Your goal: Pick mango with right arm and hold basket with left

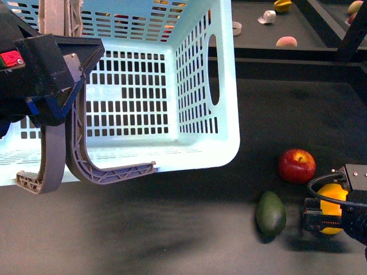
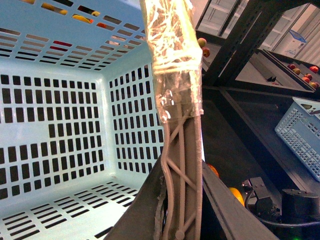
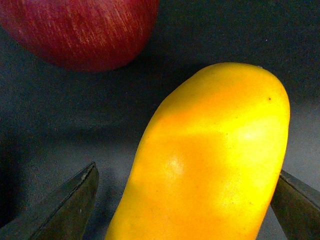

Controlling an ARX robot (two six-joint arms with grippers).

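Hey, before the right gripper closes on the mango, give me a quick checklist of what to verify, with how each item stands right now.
1. Mango sits inside the right gripper: ok.
2. Both sides touching the mango: not ok; one finger shows a gap, jaws open.
3. Apple clear of the gripper: ok, apart from the mango.
4. Avocado clear: ok, lies apart.
5. Left gripper shut on the handle: ok.
6. Hold on the basket firm enough: cannot tell.
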